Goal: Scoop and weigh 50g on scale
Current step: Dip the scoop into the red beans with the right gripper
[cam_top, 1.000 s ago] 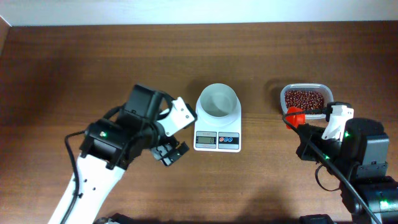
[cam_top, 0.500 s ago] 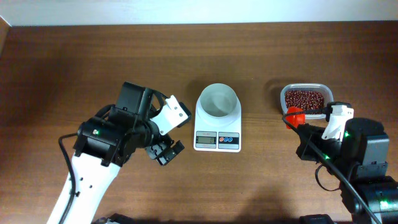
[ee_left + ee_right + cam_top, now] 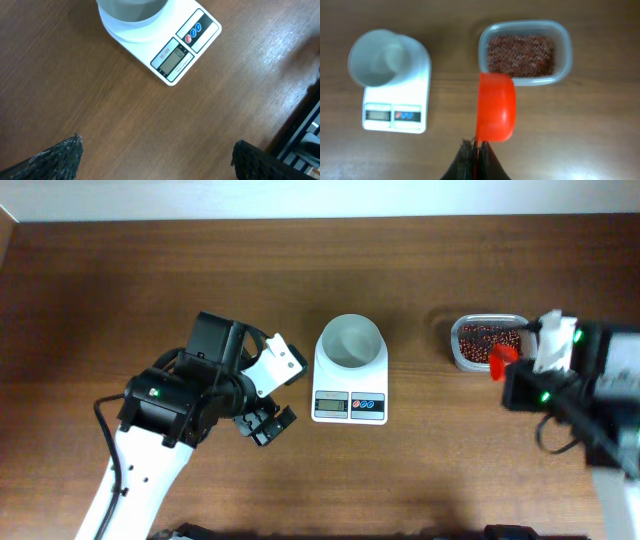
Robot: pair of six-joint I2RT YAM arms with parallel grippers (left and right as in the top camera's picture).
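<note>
Since a second ago, my right gripper [image 3: 476,147], pinching the scoop [image 3: 496,107], moves slightly toward the tub [image 3: 565,50]; left gripper [image 3: 267,423] gapes. Next, dip into beans [image 3: 520,50].

Left arm [image 3: 125,470] is a long white link with chunky black joint housings, a black cable [image 3: 99,412] looping off it and a tiny green light [image 3: 152,391]. Left gripper [image 3: 268,423] is black with rough grey pads [image 3: 60,155]. Right arm [image 3: 600,395]: blurry, black, white wrist bit.

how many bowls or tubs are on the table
2: a white bowl on the scale mid-table, and a clear tub of beans to its right. None seem hidden.
</note>
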